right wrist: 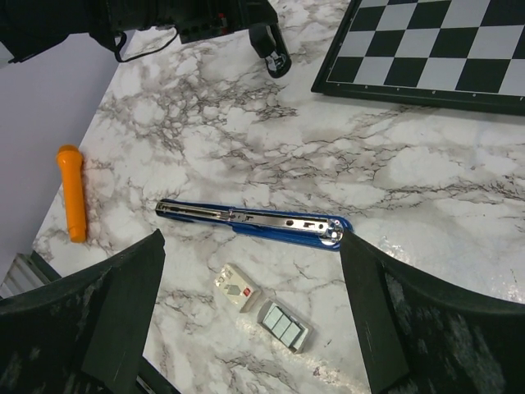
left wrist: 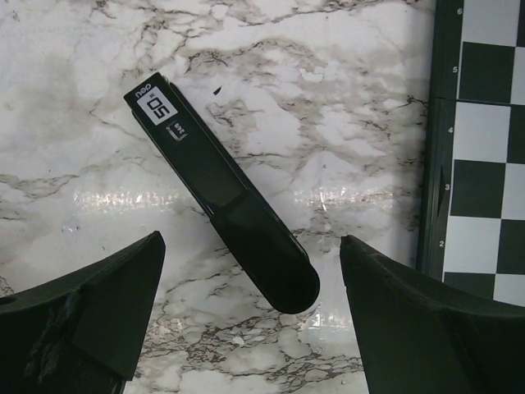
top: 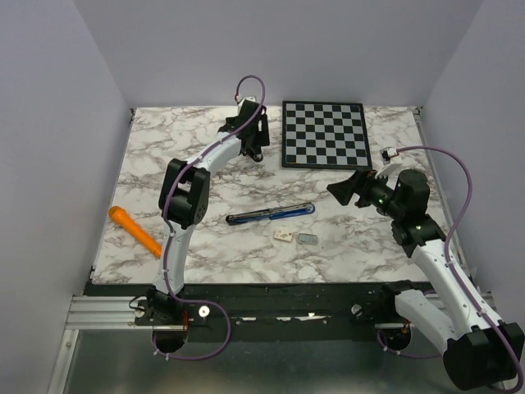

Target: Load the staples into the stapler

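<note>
From above, left end effector [left wrist: 250, 246] hides most of the black stapler [left wrist: 221, 193]

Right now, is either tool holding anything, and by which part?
Nothing is held. Left tool open over the black stapler; right tool open, aimed at the blue stapler.

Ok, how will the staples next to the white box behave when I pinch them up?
The staples lie flat and low on the glossy marble table, so they'll probably slide rather than roll. The block shows seams across it, so it may snap apart under a hard squeeze.
</note>
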You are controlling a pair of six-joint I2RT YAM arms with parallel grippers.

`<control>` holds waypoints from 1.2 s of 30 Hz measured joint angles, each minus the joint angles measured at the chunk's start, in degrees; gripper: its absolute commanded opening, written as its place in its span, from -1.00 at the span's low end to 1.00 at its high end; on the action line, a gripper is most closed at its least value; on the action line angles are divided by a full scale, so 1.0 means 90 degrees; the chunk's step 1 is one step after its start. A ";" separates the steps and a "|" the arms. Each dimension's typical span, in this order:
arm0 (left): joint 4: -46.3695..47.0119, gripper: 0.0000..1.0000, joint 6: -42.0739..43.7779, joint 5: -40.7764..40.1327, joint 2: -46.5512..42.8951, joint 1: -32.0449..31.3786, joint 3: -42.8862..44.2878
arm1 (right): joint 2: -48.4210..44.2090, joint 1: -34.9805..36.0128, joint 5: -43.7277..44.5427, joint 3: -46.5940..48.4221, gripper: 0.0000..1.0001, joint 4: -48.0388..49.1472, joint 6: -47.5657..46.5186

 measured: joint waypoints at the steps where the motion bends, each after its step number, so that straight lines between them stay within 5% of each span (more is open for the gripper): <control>1: -0.0034 0.78 -0.0039 0.0002 0.0036 0.0012 0.0002 | 0.0000 0.0000 0.0000 -0.0002 0.90 0.0000 0.0000; 19: -0.0160 -0.68 -0.0253 0.0131 -0.0131 0.0172 -0.0554 | -0.0100 0.0000 0.0019 -0.0102 0.90 -0.0005 0.0002; 25: -0.0119 -0.81 -0.0114 0.0100 -0.1071 0.0245 -0.1897 | -0.0187 0.0000 0.0019 -0.0121 0.90 -0.0005 0.0005; 36: 0.0002 -0.74 -0.0406 -0.0015 -0.3837 0.0270 -0.5423 | -0.0279 0.0131 0.0015 -0.0211 0.90 -0.0005 0.0015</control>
